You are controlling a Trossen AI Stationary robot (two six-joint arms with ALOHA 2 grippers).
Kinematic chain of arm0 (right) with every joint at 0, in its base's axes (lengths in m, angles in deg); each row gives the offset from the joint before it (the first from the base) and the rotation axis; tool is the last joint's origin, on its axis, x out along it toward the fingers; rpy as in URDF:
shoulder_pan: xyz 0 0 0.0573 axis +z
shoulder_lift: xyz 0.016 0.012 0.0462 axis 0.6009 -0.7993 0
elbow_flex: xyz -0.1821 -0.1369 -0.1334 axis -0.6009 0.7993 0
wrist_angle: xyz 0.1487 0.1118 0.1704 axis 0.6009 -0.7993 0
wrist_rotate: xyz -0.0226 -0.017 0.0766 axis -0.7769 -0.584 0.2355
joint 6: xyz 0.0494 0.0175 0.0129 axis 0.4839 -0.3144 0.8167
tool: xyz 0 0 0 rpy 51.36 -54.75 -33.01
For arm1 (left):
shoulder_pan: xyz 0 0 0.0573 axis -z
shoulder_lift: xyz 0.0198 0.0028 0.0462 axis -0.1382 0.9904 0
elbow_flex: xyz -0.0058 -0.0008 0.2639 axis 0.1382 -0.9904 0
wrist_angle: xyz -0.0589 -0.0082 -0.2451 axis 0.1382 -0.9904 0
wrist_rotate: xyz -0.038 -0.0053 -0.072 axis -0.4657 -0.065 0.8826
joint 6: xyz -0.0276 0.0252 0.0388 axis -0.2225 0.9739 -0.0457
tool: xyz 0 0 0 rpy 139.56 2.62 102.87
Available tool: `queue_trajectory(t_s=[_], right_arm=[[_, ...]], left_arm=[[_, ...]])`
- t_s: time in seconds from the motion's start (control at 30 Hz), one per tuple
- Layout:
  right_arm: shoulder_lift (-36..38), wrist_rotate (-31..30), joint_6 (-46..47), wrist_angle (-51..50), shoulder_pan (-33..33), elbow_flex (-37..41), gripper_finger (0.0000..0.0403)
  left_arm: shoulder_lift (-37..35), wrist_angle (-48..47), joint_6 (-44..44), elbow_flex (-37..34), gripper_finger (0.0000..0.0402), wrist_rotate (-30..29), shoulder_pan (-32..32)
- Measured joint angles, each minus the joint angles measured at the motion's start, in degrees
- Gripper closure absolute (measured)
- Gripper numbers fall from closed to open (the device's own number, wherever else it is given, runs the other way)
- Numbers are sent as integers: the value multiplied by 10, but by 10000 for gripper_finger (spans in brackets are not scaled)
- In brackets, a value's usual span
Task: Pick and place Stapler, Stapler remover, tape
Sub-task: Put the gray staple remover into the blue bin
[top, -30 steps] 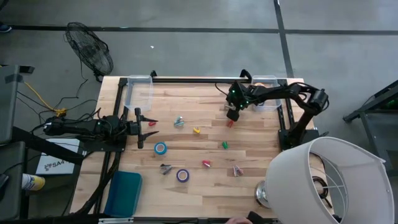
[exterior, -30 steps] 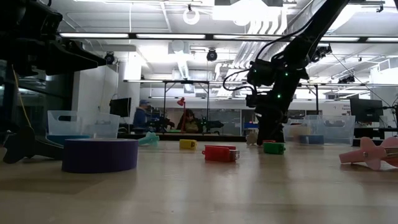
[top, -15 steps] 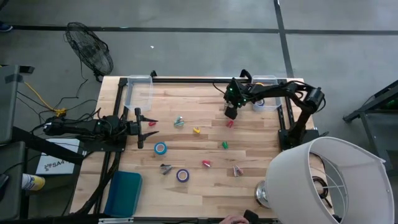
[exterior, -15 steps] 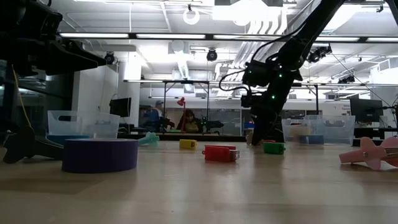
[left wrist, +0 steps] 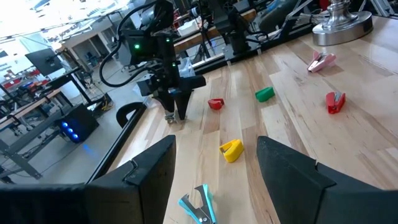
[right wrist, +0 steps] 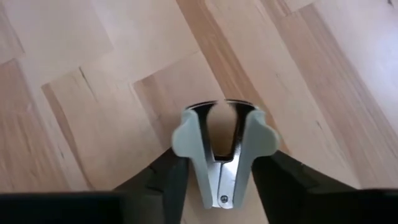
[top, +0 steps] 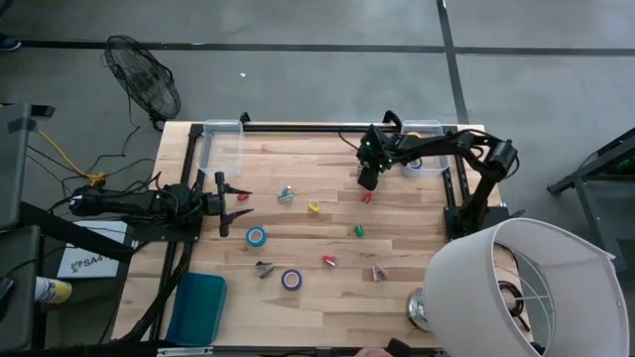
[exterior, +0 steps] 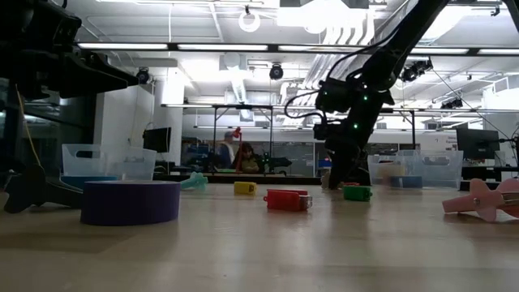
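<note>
Grey staple remover (right wrist: 222,157) pinched in right claw (top: 368,181) (back edge) | left claw (top: 241,203) wide, small items ahead

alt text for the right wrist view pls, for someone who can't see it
A pale grey staple remover sits between the right hand's two dark fingers, which close against its sides. It points toward the bare wooden table below, whose light planks fill the rest of the picture.

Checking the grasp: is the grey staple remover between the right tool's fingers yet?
Yes: staple remover sits between the right tool's fingers.
</note>
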Motion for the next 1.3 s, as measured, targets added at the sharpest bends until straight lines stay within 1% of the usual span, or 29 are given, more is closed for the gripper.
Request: queue_trajectory(t_s=[0.17,0.3,0.5,0.67,0.9,1.03,1.17,1.3], right_arm=[[3,1,0,-3,10,0,295],[22,14,0,-13,21,2,324],[81,15,0,-13,51,2,324],[148,24,-18,-11,103,2,324],[230,-8,-75,-9,182,2,324],[245,-22,-106,-7,219,2,324],[246,-31,-108,-2,252,2,324],[246,-81,-105,-2,289,2,324]], left_arm=[[0,0,0,0,181,0,0],[0,0,0,0,181,0,0],[0,0,0,0,181,0,0],[0,0,0,0,181,0,0],[0,0,0,0,181,0,0],[0,0,0,0,181,0,0],[0,0,0,0,181,0,0],[0,0,0,0,181,0,0]])
